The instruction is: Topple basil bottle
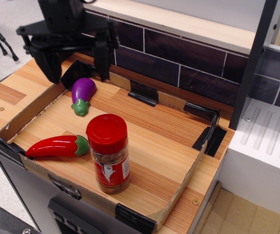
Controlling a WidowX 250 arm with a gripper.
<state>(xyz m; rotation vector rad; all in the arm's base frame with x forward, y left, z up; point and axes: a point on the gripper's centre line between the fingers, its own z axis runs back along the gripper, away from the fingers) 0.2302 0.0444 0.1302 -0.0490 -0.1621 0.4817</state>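
**A:** Bottle (108, 153) first: where does it stand?

**B:** Upright in the tray (178, 187), near the front edge, red lid up. A toy pepper (57, 146) lies just to its left, its green stem close to the jar. An eggplant (83, 95) lies farther back on the left.

**A:** And the gripper (75, 61)?

**B:** High at the far left, above the tray's back corner, just behind the eggplant. Its jaws stand wide apart and hold nothing. It is well apart from the bottle.

**A:** So the toppling is not yet begun. How would you do it well?

**B:** I judge a push high on the jar, at the lid or just below, works best; low contact would likely slide it along the wood rather than tip it. Pushing it right or toward the far side gives bare tray floor to fall on. Pushing left would drop it on the pepper, and toward the near edge might send it over the low wall.

**A:** Anything else?

**B:** Only one view here, so the gripper's height above the tray is hard to judge.
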